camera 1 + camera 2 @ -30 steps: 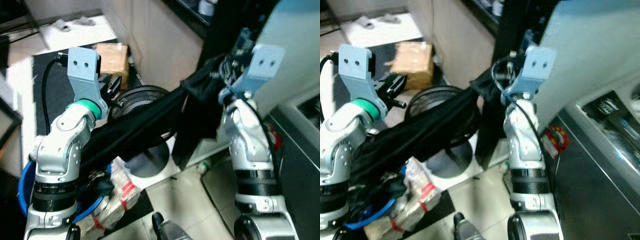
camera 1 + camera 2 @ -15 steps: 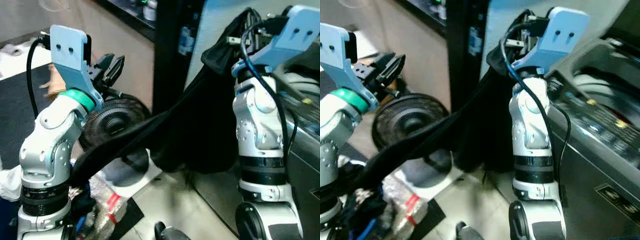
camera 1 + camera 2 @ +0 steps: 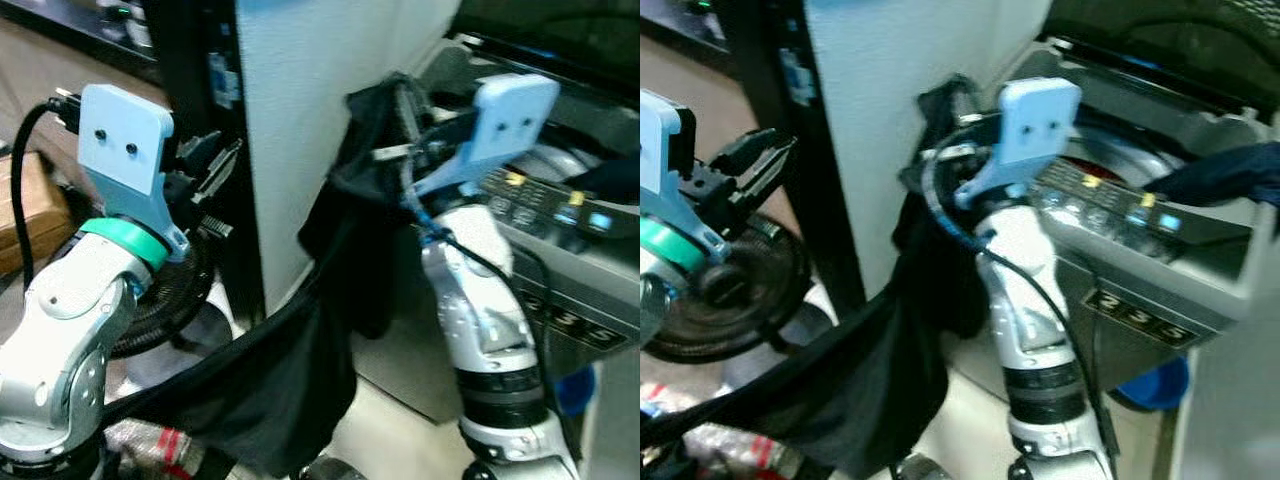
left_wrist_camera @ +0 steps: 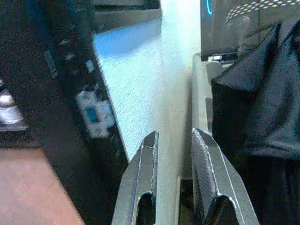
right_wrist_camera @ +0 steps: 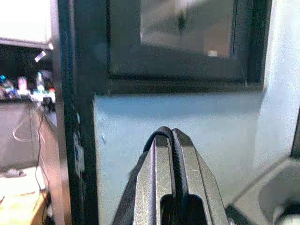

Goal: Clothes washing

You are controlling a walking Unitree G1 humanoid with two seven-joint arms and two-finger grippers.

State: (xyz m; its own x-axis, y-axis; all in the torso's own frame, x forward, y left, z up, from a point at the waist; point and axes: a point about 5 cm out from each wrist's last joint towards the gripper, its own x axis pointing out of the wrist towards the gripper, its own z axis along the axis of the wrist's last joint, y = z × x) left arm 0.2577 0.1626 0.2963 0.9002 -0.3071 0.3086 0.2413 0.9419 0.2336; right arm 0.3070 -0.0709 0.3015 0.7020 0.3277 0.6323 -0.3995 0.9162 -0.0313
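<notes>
**Black garment held up beside the washer**

My right gripper (image 5: 172,140) is pressed together on a fold of the black garment (image 3: 300,350); in the right wrist view a thin dark strip of cloth runs between the two fingers (image 5: 157,173). The gripper is raised high, level with the washer's (image 3: 1140,270) top edge and close against the pale wall panel (image 3: 310,90).

From that pinch the garment bunches at the wrist, then hangs down and sags in a long dark sling across my front, running low toward my left arm (image 3: 70,320) and down out of view at the lower left.

My left gripper (image 4: 172,154) is raised too, fingers (image 4: 146,178) set a little apart with nothing between them. It points at the black frame (image 3: 200,120) that edges the pale panel, with a fan (image 3: 720,290) just below it on the floor.

The washer stands to my right, lid up, its drum opening (image 3: 1120,165) showing pale metal with something reddish inside that I cannot make out. A dark blue cloth (image 3: 1220,175) lies over its far rim, above the control panel (image 3: 1110,205). Below, a blue round thing (image 3: 1155,385) sits by the washer's base.

Open room is tight: the panel's edge stands between my two arms, and the right arm is just beside the washer's front corner. A brown box (image 3: 25,210) sits at the far left.
</notes>
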